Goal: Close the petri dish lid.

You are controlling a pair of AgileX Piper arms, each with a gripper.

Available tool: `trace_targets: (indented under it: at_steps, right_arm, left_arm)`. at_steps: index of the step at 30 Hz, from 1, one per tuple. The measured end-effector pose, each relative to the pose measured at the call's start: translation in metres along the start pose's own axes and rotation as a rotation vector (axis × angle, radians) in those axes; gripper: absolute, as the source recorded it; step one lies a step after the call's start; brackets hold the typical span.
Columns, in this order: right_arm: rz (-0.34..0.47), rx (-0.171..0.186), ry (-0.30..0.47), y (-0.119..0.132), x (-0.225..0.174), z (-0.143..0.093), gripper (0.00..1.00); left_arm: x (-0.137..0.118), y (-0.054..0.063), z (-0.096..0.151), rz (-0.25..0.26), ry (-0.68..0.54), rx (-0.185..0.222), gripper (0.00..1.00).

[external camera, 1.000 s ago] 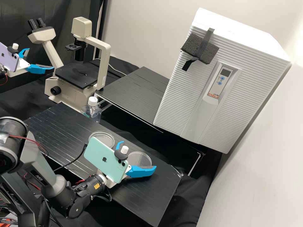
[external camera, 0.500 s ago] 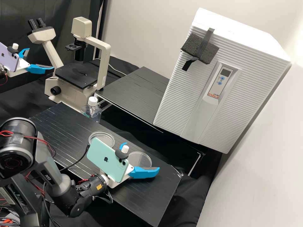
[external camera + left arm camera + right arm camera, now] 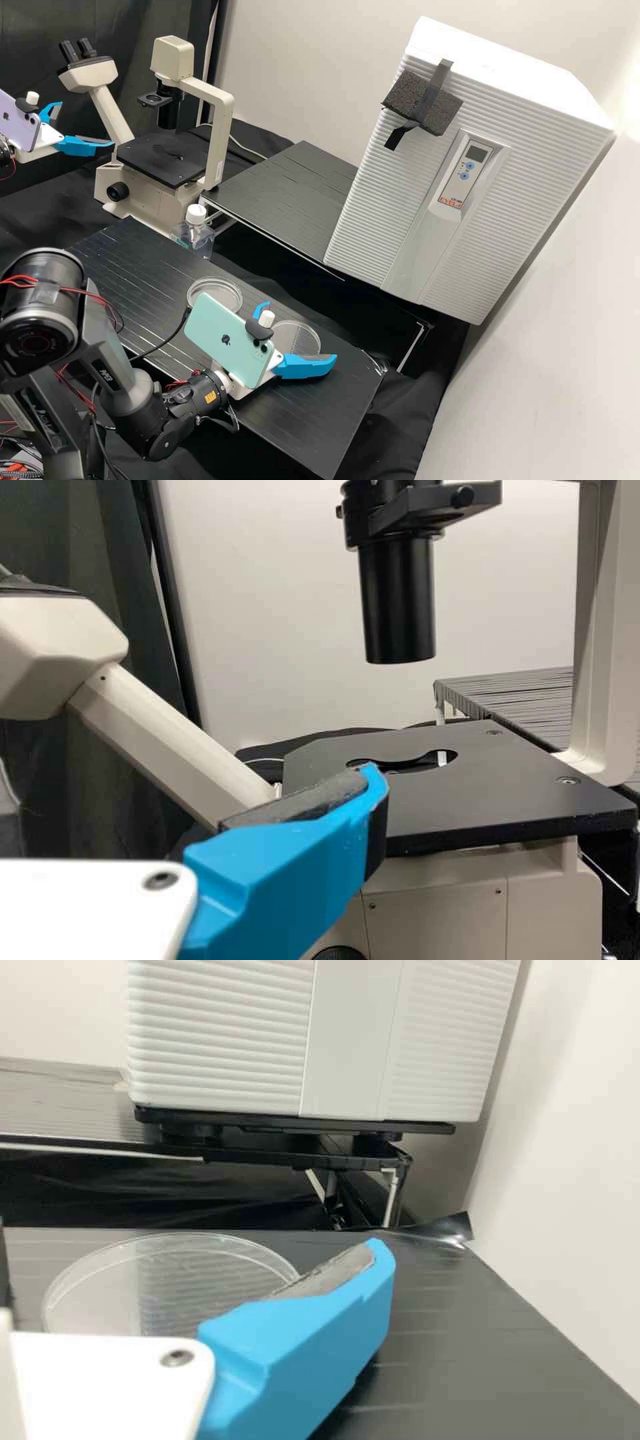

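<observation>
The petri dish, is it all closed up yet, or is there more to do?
None of the closing looks done: two clear round pieces, one and another, lie apart on the black bench. The right gripper is open by the second. Left, probably: grip the lid, set it on, let go.

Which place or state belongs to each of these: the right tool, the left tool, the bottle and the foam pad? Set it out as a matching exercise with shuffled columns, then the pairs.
1. Right tool
2. Bottle
3. Left tool
4. Foam pad

A. Taped to the ribbed white box
B. Open, by the microscope
C. Open, close to a petri dish
D. Clear, with a white cap

Pairs: 1-C; 2-D; 3-B; 4-A
</observation>
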Motion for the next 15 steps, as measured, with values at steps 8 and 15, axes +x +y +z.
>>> trace_targets:
  at_steps: [8,15]
  right_arm:
    - [0.002,0.003,0.005,-0.0001,0.0003,0.0000,0.00]
    - [-0.006,0.009,0.013,-0.0009,0.0004,-0.0005,0.00]
  left_arm:
    - [0.0000,0.0000,0.0000,0.000,0.000,0.000,1.00]
    - [0.0000,0.0000,0.0000,0.000,0.000,0.000,1.00]
